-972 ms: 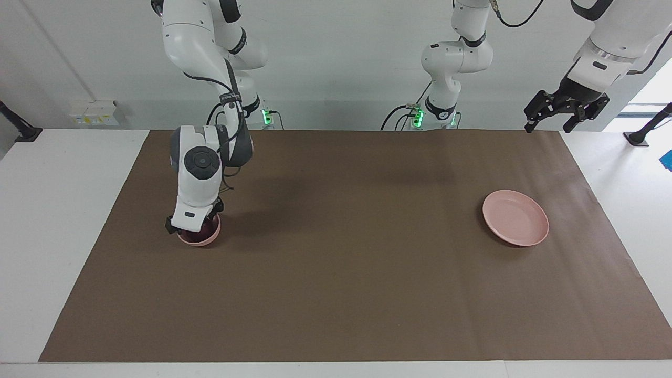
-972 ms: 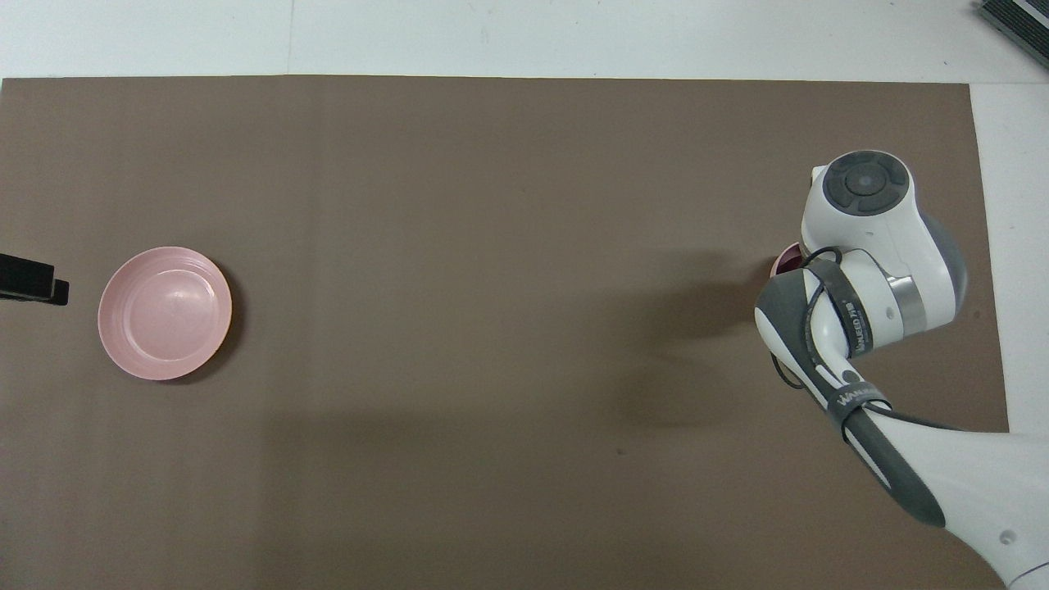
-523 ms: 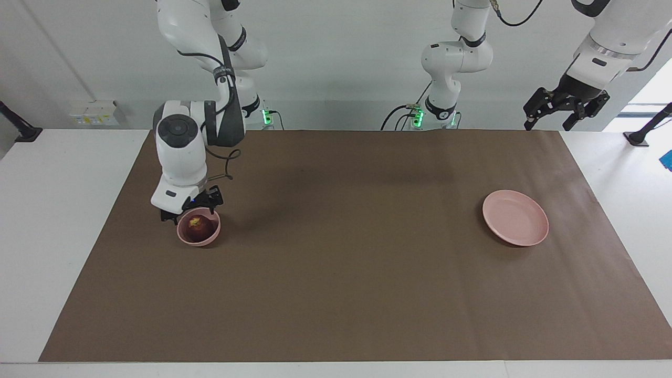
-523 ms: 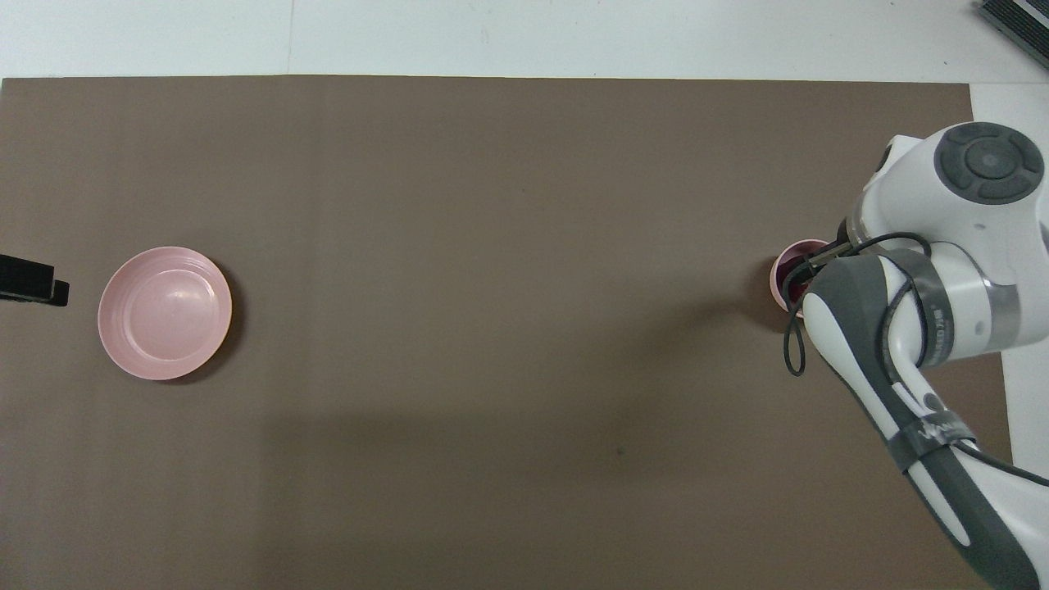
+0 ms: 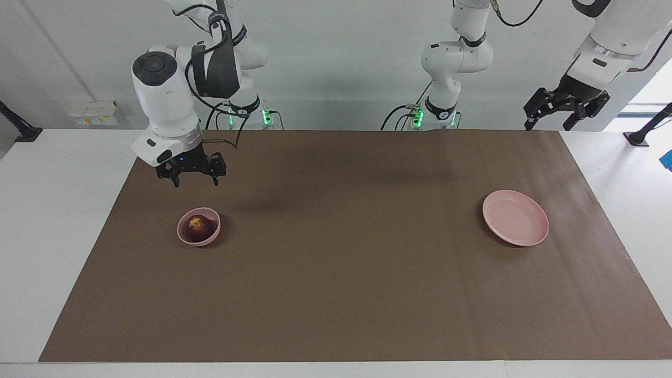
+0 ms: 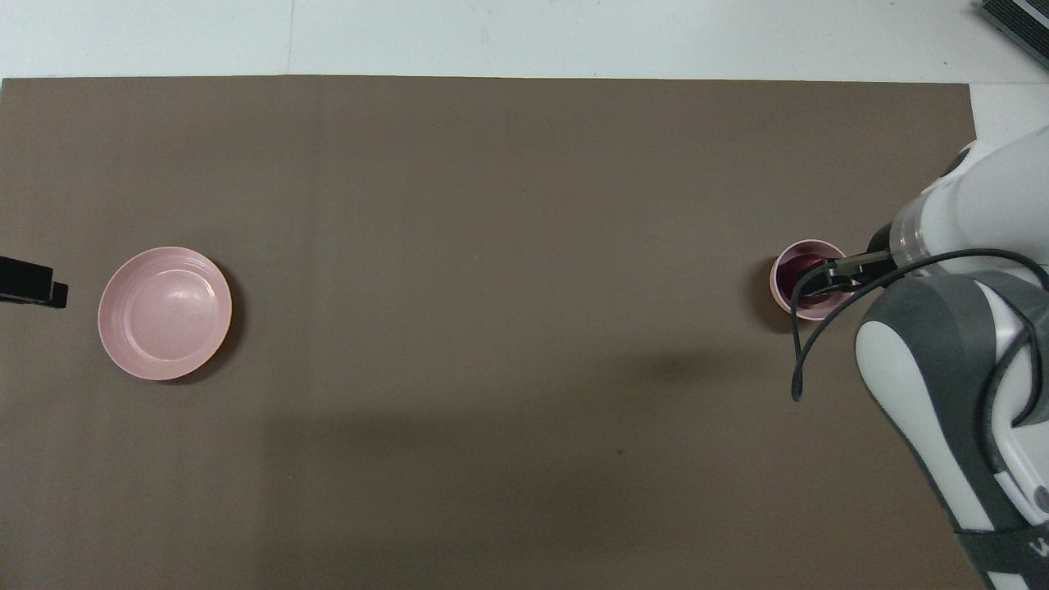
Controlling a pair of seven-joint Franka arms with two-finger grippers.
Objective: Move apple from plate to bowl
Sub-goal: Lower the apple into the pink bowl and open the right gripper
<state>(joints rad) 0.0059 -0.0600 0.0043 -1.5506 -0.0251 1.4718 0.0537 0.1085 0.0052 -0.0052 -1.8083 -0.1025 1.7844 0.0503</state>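
The dark red apple (image 5: 198, 227) with a yellowish stem end lies inside the small pink bowl (image 5: 214, 234) toward the right arm's end of the brown mat. My right gripper (image 5: 195, 182) is open and empty, raised well above the bowl and not touching it. In the overhead view its tip (image 6: 824, 279) overlaps the bowl's rim (image 6: 807, 313), and part of the apple (image 6: 796, 270) shows. The wide pink plate (image 5: 515, 218) is bare at the left arm's end and also shows in the overhead view (image 6: 164, 313). My left gripper (image 5: 547, 126) waits open, high over the mat's corner.
The brown mat (image 5: 341, 273) covers most of the white table. Only the left gripper's tip (image 6: 33, 283) shows at the edge of the overhead view, beside the plate. The right arm's cable (image 6: 807, 352) hangs over the mat near the bowl.
My right gripper has let go of the apple in the bowl and risen straight up and back from it, uncovering the apple. The left arm has hardly moved.
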